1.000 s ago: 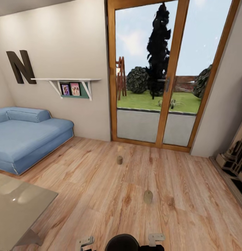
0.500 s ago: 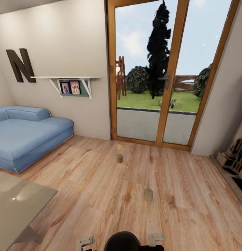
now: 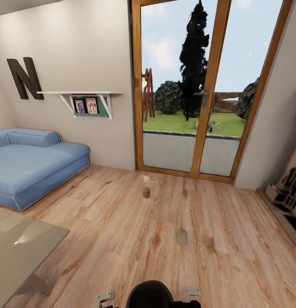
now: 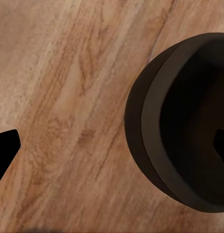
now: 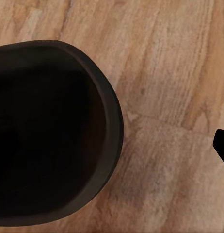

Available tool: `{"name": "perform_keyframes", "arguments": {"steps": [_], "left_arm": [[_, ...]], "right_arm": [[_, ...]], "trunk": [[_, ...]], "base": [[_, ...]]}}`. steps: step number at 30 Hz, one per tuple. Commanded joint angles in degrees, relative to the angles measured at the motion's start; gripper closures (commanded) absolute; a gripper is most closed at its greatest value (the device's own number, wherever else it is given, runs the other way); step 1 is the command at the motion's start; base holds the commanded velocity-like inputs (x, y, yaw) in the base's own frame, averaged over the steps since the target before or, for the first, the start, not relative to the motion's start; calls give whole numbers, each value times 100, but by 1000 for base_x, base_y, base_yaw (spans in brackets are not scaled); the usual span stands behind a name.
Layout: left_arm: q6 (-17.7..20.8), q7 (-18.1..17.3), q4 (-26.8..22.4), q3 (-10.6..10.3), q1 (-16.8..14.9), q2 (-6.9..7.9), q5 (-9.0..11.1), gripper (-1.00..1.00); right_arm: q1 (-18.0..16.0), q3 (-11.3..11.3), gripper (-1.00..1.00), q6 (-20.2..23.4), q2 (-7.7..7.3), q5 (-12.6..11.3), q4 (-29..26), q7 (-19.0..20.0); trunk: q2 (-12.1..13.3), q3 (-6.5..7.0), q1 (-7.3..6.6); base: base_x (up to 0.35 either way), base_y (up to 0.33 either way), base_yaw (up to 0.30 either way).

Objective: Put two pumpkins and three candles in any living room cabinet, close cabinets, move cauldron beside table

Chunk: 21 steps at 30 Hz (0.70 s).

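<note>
Two candles, the nearer and the farther, are seen slightly higher in the view than before, on the wooden floor; both grippers' fingers are spread apart, empty.

We see the black cauldron over the wooden floor, dark fingertips at both edges.

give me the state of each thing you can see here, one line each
near candle: upright on the wood floor
far candle: upright on the floor, nearer the glass door
cauldron: between the two grippers, mouth up
glass door: shut
left gripper: open
right gripper: open
</note>
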Motion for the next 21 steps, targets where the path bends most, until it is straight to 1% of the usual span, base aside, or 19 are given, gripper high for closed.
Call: {"name": "perform_keyframes", "arguments": {"steps": [1, 12, 21], "left_arm": [[38, 2, -13, 16, 0, -3, 47, -100], [32, -69, -13, 2, 0, -73, 39, -100], [-53, -103, -71, -44, -7, -271, 16, -100]], "right_arm": [[-1, 48, -100, 43, -4, -11, -12, -45], [-3, 48, -100, 35, 0, -6, -8, -33], [-10, 51, -100, 15, 21, -6, -12, 9]], "trunk": [[-44, -24, 22], [-485, -222, 263], [-846, -383, 461]], "base": [[0, 0, 0], [0, 0, 0], [0, 0, 0]]}}
